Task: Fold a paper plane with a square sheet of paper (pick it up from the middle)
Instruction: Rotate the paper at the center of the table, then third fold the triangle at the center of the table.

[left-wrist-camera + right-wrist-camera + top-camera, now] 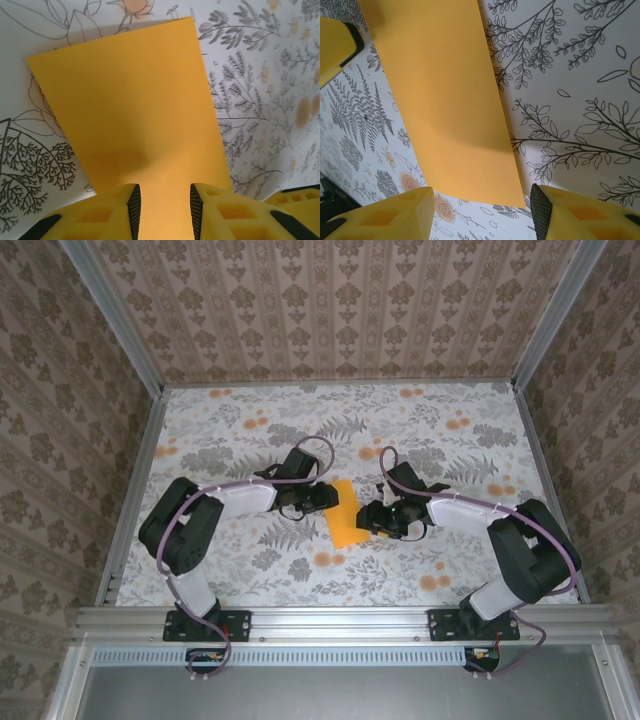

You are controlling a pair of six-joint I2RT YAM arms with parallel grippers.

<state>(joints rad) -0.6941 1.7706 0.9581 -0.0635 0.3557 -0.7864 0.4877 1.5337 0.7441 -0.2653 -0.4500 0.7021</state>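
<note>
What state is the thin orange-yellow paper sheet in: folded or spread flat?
Folded in half, apparently: the orange-yellow paper sheet lies flat on the floral cloth as a narrow rectangle, not a square. It is not a dart shape yet.

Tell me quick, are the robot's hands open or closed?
Left gripper: open, jaws a little apart over the orange paper, not gripping it.
Right gripper: partly open, holding nothing.

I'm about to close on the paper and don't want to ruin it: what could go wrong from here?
1. The left gripper has both fingers over the paper lying flat on the cloth; closing may wrinkle it or pinch the cloth too.
2. The right gripper stands open over just the paper's end, so a grip there could slip.
3. Both grippers crowd the narrow paper and might collide.
</note>
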